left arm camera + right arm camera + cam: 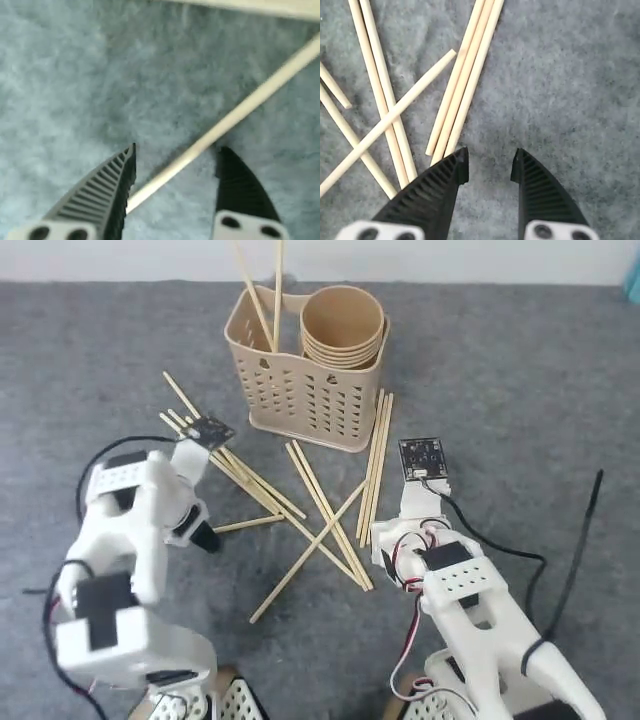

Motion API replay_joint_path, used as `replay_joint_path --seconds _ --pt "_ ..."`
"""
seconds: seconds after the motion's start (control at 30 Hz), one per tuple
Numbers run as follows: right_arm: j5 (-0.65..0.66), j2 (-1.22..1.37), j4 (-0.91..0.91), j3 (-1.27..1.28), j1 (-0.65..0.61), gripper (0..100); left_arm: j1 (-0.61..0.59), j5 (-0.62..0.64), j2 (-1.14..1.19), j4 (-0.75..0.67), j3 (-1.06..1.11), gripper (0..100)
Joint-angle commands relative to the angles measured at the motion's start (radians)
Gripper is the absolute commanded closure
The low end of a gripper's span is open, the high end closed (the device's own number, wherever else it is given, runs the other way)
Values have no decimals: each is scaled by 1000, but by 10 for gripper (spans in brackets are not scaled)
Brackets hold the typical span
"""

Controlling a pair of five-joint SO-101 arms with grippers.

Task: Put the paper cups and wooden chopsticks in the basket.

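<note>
Two wooden chopsticks (276, 290) stand in the basket (300, 395) beside a nested stack of paper cups (342, 320), while many loose chopsticks (325, 510) lie criss-crossed on the grey mat (520, 390) just in front of it. The left gripper (178, 150) sits low over the mat, jaws spread to either side of a single chopstick (240, 112) that runs between them. The right gripper (490, 151) is likewise parted and holds nothing, just beside the near ends of three parallel chopsticks (462, 80).
</note>
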Motion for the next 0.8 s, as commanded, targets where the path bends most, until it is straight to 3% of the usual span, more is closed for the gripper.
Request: replay_joint_path --seconds 0.0,0.07,0.17,0.4,0.77 --pt "14 -42 -22 0 15 844 18 133 103 2 -137 859" --pt "14 -42 -22 0 15 844 38 170 138 18 -156 912" --pt "14 -42 -22 0 15 844 81 123 164 97 -165 989" --pt "14 -39 -30 0 15 844 107 78 129 315 -186 988" --pt "14 -38 -31 0 15 844 107 81 -377 531 -194 988"
